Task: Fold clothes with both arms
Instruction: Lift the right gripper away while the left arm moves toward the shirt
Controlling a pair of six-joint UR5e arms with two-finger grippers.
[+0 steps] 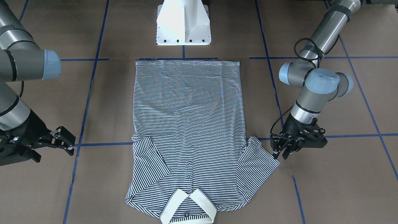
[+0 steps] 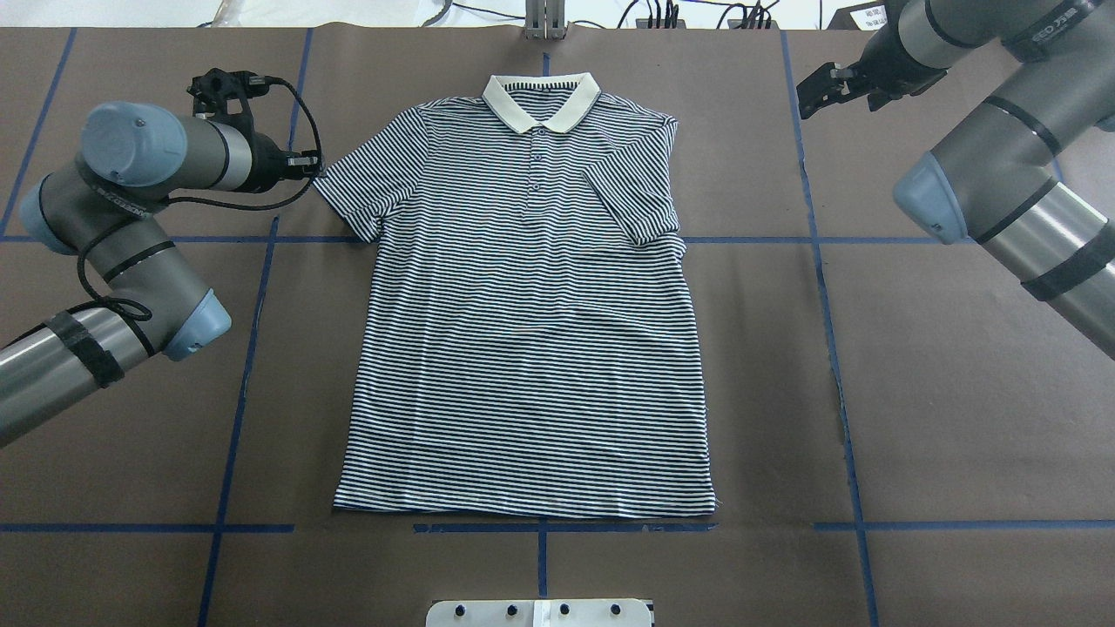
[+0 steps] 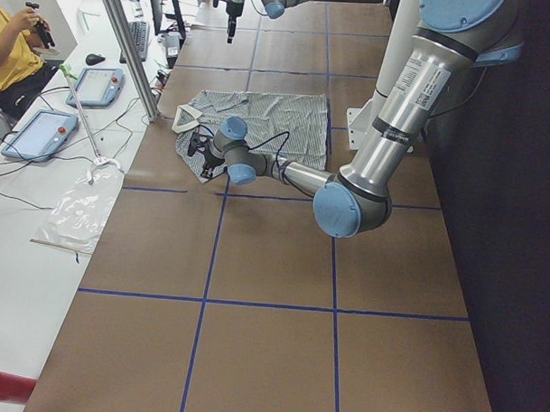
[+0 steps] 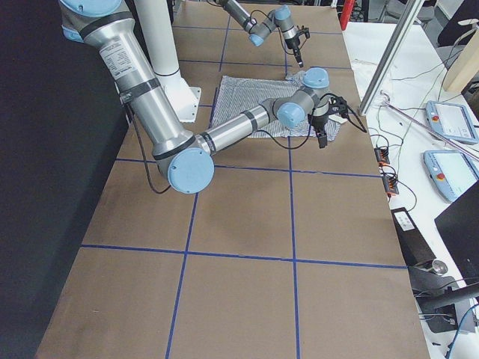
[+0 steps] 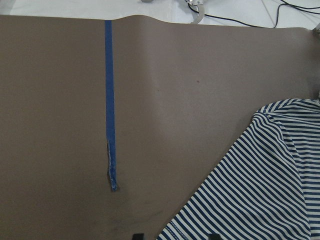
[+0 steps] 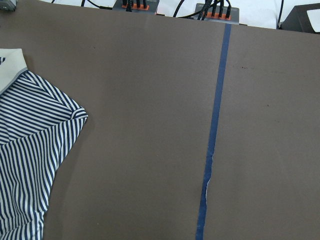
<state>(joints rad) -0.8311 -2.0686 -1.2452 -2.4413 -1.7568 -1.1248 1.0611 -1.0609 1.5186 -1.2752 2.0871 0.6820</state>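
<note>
The striped polo shirt lies flat, front up, on the brown table, with its cream collar at the far edge from the robot. The sleeve on my right side is folded in over the body. The other sleeve lies spread out. My left gripper is open, low at the tip of the spread sleeve. The left wrist view shows its fingertips apart around the sleeve's edge. My right gripper is open and empty, off the shirt beside the collar end.
The white pedestal base stands at the shirt's hem end. Blue tape lines cross the table. A bench with tablets, a metal pole and a person in yellow are beyond the far edge.
</note>
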